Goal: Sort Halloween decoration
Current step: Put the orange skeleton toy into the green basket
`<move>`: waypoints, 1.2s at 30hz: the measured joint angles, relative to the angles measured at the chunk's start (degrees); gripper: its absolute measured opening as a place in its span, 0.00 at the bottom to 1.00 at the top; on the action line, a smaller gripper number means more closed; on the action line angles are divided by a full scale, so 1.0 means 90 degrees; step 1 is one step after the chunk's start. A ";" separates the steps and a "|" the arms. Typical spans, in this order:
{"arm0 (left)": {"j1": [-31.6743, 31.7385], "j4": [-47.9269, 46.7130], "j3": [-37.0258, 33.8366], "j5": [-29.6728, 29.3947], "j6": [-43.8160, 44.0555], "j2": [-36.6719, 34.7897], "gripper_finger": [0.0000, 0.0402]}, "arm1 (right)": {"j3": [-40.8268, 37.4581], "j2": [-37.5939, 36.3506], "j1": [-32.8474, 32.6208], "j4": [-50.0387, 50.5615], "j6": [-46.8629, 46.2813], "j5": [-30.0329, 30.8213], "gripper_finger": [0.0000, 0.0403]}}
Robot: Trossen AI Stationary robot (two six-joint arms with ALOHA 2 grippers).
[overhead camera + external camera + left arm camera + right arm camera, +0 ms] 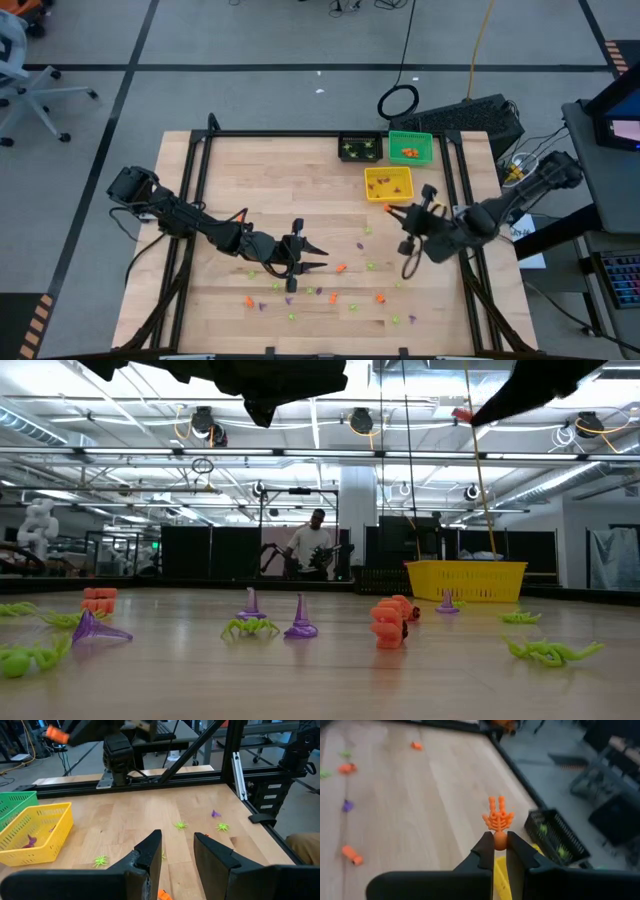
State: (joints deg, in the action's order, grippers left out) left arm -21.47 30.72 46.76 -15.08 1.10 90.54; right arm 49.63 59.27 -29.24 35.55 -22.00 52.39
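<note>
Right gripper (500, 851) pinches a ribbed orange skeleton trinket (498, 821) above the yellow mesh bin (389, 183). Left gripper (177, 851) hangs parted, empty, over smooth wood.

The surface (300, 165) is pale wood with a smooth satin finish. The yellow bin (35, 832) looks like perforated plastic; the orange trinket (498, 820) seems glossy moulded plastic.
</note>
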 joint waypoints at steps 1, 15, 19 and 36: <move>0.0002 -0.0003 0.0000 -0.0001 0.0000 0.0000 0.28 | 0.0000 -0.0009 0.0212 0.0034 -0.0008 -0.0173 0.01; 0.0040 -0.0022 0.0000 -0.0063 -0.0635 0.0000 0.28 | 0.0056 -0.0260 0.3485 0.0534 -0.0399 -0.2717 0.01; 0.0159 -0.0016 0.0000 -0.0253 -0.0879 0.0000 0.28 | 0.0259 -0.0139 0.4456 0.0739 -0.0060 -0.3312 0.01; 0.0715 0.0005 0.0000 -0.0268 -0.0889 0.0000 0.28 | 0.1759 0.1863 0.7777 0.2089 0.1450 -0.4201 0.01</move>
State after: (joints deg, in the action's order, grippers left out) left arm -15.03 30.76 46.76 -17.49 -6.90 90.54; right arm 65.46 76.03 40.75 54.35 -8.95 14.59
